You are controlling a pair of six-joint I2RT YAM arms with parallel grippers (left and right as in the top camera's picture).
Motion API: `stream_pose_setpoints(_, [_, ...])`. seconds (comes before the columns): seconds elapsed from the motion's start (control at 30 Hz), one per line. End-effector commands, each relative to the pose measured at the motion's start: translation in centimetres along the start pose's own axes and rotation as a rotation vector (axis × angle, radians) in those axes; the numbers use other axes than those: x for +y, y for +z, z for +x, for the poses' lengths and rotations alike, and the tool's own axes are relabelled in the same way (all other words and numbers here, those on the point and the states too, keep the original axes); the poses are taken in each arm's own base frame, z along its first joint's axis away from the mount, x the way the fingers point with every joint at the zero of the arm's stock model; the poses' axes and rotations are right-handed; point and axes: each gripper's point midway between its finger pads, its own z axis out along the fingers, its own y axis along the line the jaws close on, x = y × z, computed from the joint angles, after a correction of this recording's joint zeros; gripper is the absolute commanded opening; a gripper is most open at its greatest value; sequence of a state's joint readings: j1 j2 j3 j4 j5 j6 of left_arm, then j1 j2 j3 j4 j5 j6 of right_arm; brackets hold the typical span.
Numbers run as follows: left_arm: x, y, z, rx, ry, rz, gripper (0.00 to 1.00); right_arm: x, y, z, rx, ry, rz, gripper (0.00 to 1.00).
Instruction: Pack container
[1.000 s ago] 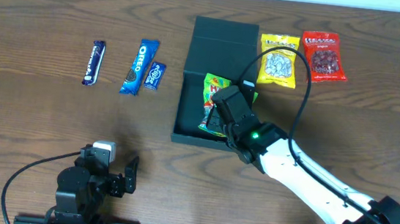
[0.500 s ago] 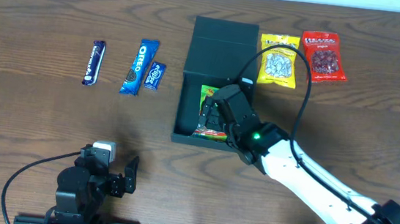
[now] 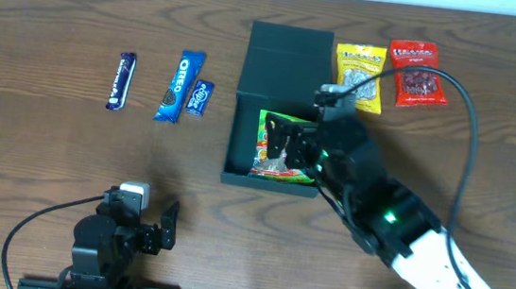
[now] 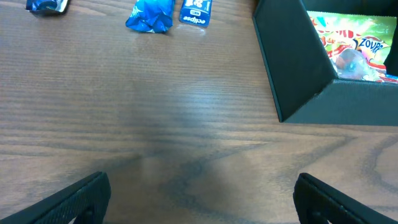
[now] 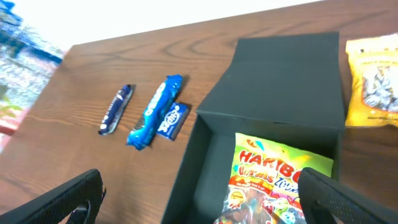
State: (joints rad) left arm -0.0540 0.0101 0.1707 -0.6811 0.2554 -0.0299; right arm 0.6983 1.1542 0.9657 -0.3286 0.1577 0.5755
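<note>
1. A dark-wrapped bar [image 3: 123, 81] is laid on the wooden worktop [image 3: 29, 160], farthest of all to the left of the container [image 3: 288, 57] and well apart from it.
2. The left arm [image 3: 121, 236] is seen well to the left of the container and nearer the front edge; the left jaws are spread wide in the wrist view; only bare worktop is framed between them, and nothing is gripped.
3. A blue Oreo packet [image 3: 180, 86] is laid left of the container, closer to it than the dark bar; a small blue Eclipse pack [image 3: 200, 98] is placed just beside the packet, on the side facing the container.
4. The container, dark teal-green, is set about mid-worktop; its lid is folded back and laid flat behind the box.
5. A green Haribo bag [image 3: 277, 127] is lodged inside the container, flat on its floor; its right part is hidden in the overhead view.
6. The right arm [image 3: 393, 219] is stretched in from the front right of the container; the right jaws are held above the bag, spread wide; nothing is grasped.
7. A yellow packet [image 3: 358, 73] is laid just right of the container's lid; a red packet [image 3: 417, 74] is laid beyond it, farther right of the container.
</note>
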Motion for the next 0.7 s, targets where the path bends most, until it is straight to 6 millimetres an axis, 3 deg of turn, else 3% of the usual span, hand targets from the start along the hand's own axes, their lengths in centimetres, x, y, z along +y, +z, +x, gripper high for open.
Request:
stream_pose_setpoints(0.0, [0.2,0.0,0.1,-0.001,-0.014,-0.007,0.95,0.5,-1.8,-1.0,-0.03,-0.034,-0.017,0.99])
stream_pose_setpoints(0.17, [0.3,0.0,0.1,-0.002,-0.005,-0.012,0.95,-0.4,-3.1,0.0,0.011,-0.041,0.009,0.99])
stream_pose_setpoints(0.43, [1.0,0.0,0.0,-0.007,0.005,-0.058,0.95,-1.5,-3.6,3.6,0.171,-0.06,0.03,0.99])
stream_pose_setpoints(0.67, [-0.3,0.0,-0.3,-0.014,-0.108,0.019,0.95,-2.1,-3.8,4.6,0.214,-0.066,0.052,0.99])
